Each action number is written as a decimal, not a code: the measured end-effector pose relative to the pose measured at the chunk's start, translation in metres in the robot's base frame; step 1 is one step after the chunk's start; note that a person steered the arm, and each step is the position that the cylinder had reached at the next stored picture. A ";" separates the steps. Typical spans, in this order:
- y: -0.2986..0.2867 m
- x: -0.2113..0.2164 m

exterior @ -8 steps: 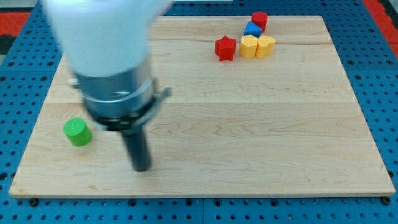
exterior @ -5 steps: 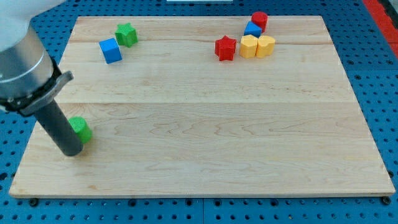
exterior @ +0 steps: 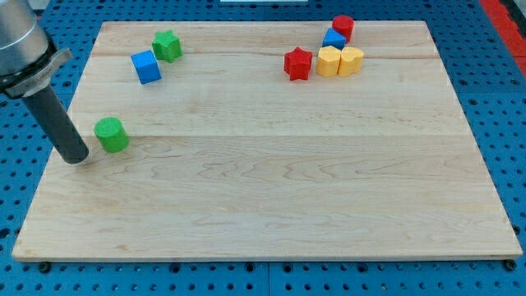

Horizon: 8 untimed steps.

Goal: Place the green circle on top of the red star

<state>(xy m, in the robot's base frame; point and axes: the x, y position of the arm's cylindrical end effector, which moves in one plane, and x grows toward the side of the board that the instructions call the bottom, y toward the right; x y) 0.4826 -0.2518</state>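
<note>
1. Rod and tip: my tip (exterior: 76, 158) is resting on the wooden board (exterior: 271, 205) near its left edge, just to the view's left of the green circle (exterior: 111, 134) and a little below it. The two are not touching. There is no claw on this arm, so nothing is spreading, pressing together or pinching.
2. The green circle is sitting upright on the board's left side, about midway between the view's top and bottom, well apart from every other block.
3. The red star (exterior: 297, 63) is lying near the view's top, right of centre, far across the board from the green circle.
4. Just to the right of the red star, a yellow block (exterior: 329, 61) is sitting close beside it, and a second yellow block (exterior: 351, 60) is touching the first.
5. Above the yellow pair, a small blue block (exterior: 334, 38) and a red cylinder (exterior: 343, 26) are crowding together.
6. At the view's upper left, a blue cube (exterior: 146, 67) and a green star (exterior: 167, 45) are lying near each other.
</note>
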 end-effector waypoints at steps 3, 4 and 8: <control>0.001 -0.003; 0.001 -0.004; 0.004 -0.007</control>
<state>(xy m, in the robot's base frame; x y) 0.4755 -0.2480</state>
